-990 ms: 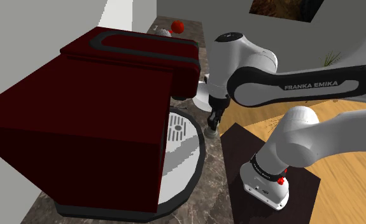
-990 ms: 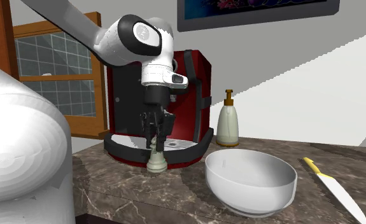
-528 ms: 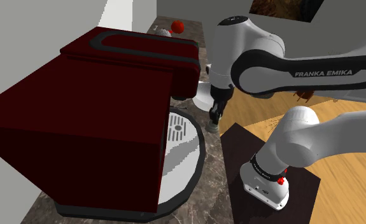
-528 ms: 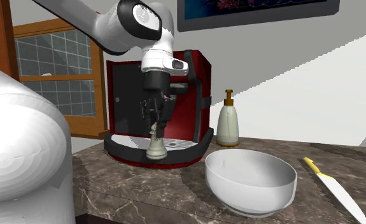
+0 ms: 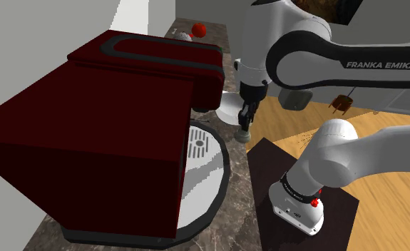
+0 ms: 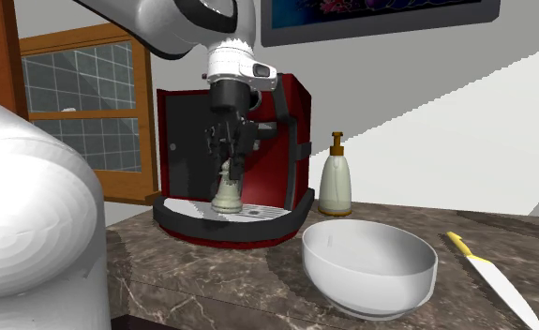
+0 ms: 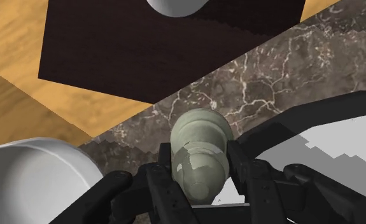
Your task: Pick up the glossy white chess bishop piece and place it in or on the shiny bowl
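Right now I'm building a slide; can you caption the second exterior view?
Gripper holding a pale bishop before the red coffee machine, white bowl nearby.

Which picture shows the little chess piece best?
The wrist view: the pale chess piece sits close up, clasped in the claw. The second exterior view shows it side-on, smaller; the shoulder view, little beyond its base.

Grey wall (image 6: pixel 426 84), framed window (image 6: pixel 80 103), wooden floor (image 7: pixel 16 38)
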`<state>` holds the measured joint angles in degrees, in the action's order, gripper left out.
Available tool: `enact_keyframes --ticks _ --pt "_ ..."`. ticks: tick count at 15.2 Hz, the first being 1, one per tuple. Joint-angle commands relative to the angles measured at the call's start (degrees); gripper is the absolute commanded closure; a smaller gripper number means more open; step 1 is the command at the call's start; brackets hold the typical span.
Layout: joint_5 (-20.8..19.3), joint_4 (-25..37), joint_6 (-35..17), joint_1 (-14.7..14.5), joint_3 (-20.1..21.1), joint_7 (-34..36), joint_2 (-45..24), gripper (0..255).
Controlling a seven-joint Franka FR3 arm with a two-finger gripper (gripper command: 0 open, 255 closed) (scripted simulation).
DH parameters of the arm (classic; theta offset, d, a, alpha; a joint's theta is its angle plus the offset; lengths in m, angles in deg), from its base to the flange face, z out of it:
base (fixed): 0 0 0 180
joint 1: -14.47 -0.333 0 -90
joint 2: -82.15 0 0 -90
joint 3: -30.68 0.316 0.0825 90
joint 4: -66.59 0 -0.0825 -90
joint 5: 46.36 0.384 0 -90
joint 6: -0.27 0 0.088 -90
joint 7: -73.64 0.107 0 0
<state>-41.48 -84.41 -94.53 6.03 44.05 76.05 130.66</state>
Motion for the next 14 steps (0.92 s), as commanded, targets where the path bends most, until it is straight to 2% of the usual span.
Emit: enact_keyframes --ticks 1,7,14 --pt "-0.2 1.6 1.6 0.1 -0.2 0.0 0.0 255" --pt "-0.7 5.8 5.5 0.3 -0.7 -0.2 -0.2 255" --pt "-7.9 10.5 2.2 5.2 -8.1 -8.6 -7.9 255"
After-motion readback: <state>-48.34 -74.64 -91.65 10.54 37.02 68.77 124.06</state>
